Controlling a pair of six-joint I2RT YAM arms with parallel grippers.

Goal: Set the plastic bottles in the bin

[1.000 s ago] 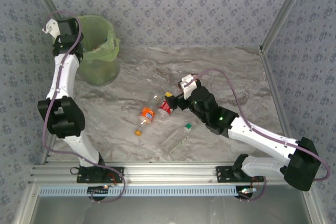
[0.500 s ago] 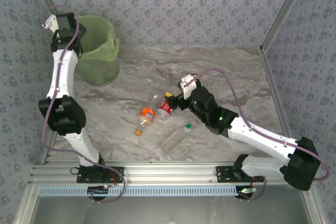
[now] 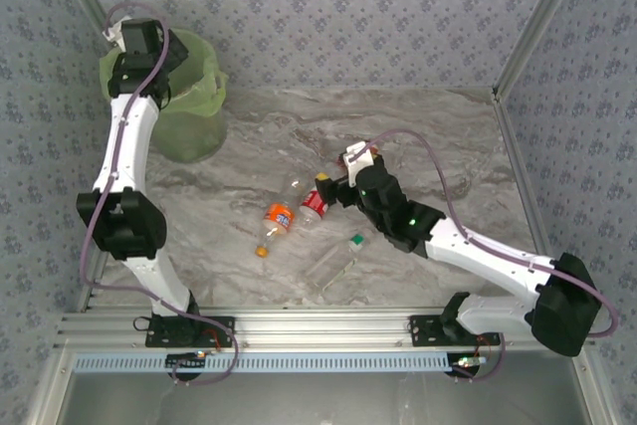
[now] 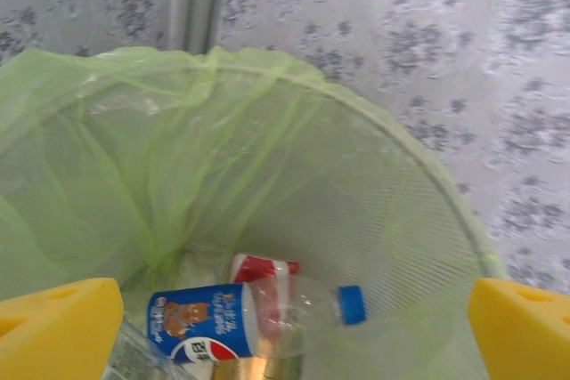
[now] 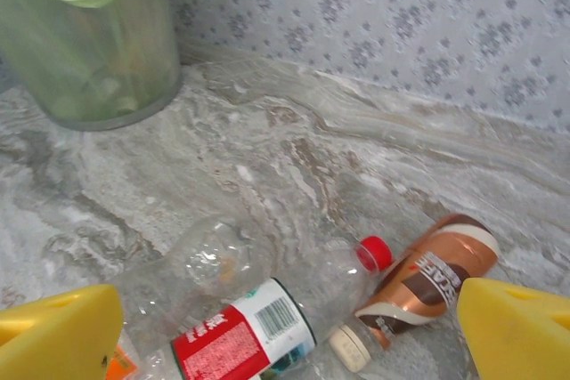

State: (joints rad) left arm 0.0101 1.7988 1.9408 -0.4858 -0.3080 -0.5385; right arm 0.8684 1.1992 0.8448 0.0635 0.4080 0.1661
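Observation:
The light-green bin (image 3: 189, 106) stands at the back left, and my left gripper (image 3: 139, 42) hangs over its rim. Looking down, that gripper (image 4: 289, 335) is open with nothing between its yellow fingertips (image 4: 58, 327). In the bin (image 4: 401, 202) lies a blue-labelled bottle (image 4: 258, 309) on a red-labelled one (image 4: 263, 267). Mid-table lie an orange-labelled bottle (image 3: 279, 218), a red-labelled bottle (image 3: 314, 203) and a clear green-capped bottle (image 3: 333, 261). My right gripper (image 3: 333, 186) is open well above the red-labelled bottle (image 5: 240, 335) and a brown bottle (image 5: 427, 282), holding neither.
Patterned walls close the table at the back and both sides. An aluminium rail (image 3: 318, 325) runs along the near edge. Bare marble (image 3: 428, 136) stretches across the right and back. The bin (image 5: 89, 51) is at the upper left of the right wrist view.
My left wrist has swung rightward to sit over the bin's mouth and its jaws have opened wider. My right gripper has barely moved.

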